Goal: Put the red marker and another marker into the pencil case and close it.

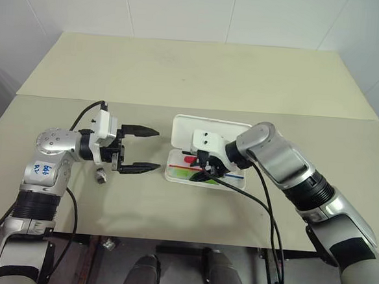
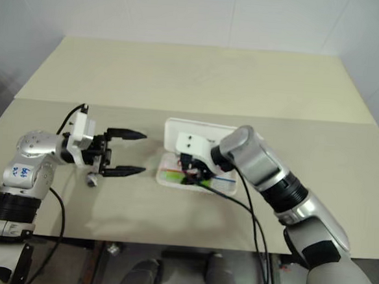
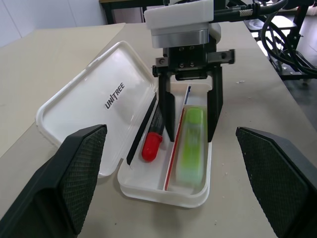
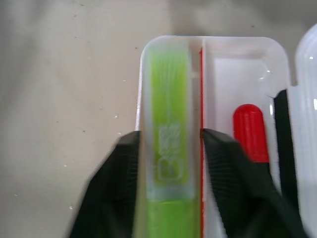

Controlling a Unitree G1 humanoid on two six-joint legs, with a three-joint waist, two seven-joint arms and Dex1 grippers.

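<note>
Lime-green flat highlighter [image 3: 190, 144] lies in the open white hinged plastic pencil case [image 3: 84, 111], between the right gripper's [image 3: 190, 135] parted fingers, near the case's front edge. Red-capped black marker [image 3: 152, 140] lies alongside it. Left gripper [image 1: 151, 150]: spread wide, empty.

The two eye views look forward and down from the head over the worktop [image 1: 201, 71], side by side — both take in the open pencil case [image 1: 206, 131] at mid-scene from well above. The left wrist view looks level across the worktop, between its own end effector's fingers [image 3: 79, 173], facing the case and the right end effector [image 3: 190, 116] beyond it. The right wrist view looks steeply down into the case, very near — the green highlighter [image 4: 168, 144] between its fingers.
</note>
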